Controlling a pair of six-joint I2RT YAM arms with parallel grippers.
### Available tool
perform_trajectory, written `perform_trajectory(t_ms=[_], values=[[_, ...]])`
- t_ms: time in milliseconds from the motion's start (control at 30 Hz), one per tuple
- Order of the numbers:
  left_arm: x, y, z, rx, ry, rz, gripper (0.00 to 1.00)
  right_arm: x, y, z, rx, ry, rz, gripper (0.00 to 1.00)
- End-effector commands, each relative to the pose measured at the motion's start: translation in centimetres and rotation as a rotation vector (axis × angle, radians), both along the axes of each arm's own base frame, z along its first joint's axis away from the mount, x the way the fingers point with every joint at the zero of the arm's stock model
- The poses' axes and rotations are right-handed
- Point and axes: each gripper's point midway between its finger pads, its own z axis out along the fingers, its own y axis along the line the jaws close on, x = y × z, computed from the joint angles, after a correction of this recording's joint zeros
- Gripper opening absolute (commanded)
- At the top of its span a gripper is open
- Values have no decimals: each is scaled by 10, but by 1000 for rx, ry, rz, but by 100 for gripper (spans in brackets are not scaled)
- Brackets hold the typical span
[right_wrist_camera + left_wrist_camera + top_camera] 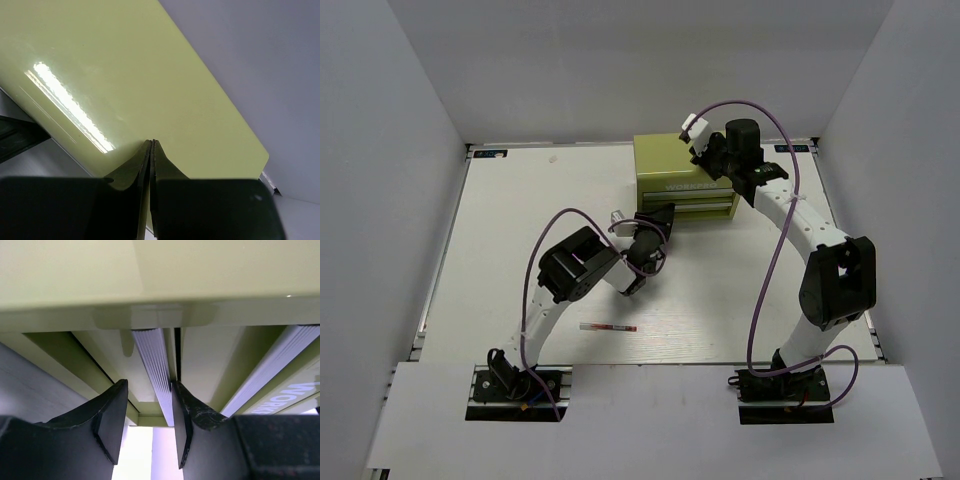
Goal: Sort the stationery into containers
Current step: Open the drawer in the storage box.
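Observation:
The olive-green cabinet (670, 165) stands at the far middle of the table, its two drawer fronts facing me. My left gripper (658, 218) is open at the cabinet's lower front left. In the left wrist view (149, 390) the lower drawer's ribbed silver handle (154, 360) runs between the fingertips, against the right finger (182, 410). My right gripper (703, 158) is shut and empty, its tips (152, 144) resting on the cabinet's glossy top (125, 75). One red-white pen (608, 327) lies on the table near the left arm. No other pens or markers show.
The white table (510, 240) is boxed in by white walls on the left, back and right. The upper drawer's handle (280, 367) and its lettering show to the right of my left fingers. Purple cables loop over both arms.

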Motion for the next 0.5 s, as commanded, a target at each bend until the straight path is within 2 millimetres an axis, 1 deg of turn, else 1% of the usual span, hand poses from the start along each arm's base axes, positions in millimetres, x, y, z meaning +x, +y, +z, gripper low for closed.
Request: perform_trajectory(t_ms=[0, 167, 200, 267, 300, 367, 400, 433, 467], values=[[10, 7, 16, -63, -56, 44, 50, 1, -3, -2, -8, 8, -3, 5], [8, 7, 26, -101, -92, 35, 50, 1, -3, -4, -8, 12, 0, 5], [8, 7, 23, -103, -93, 35, 50, 1, -4, -6, -9, 17, -2, 5], [8, 7, 23, -103, -93, 35, 49, 2, -3, -5, -8, 12, 0, 5], [10, 5, 26, -110, -100, 35, 43, 2, -3, -6, -10, 15, -1, 5], [10, 2, 30, -118, -107, 26, 36, 2, -3, -6, -11, 15, 1, 5], [10, 2, 24, -109, -99, 26, 32, 2, -3, -6, -10, 13, -3, 5], [10, 1, 26, -117, -107, 16, 26, 2, -3, -5, -9, 12, -1, 5], [9, 1, 21, -110, -100, 16, 24, 2, -3, -7, -13, 17, -2, 5]])
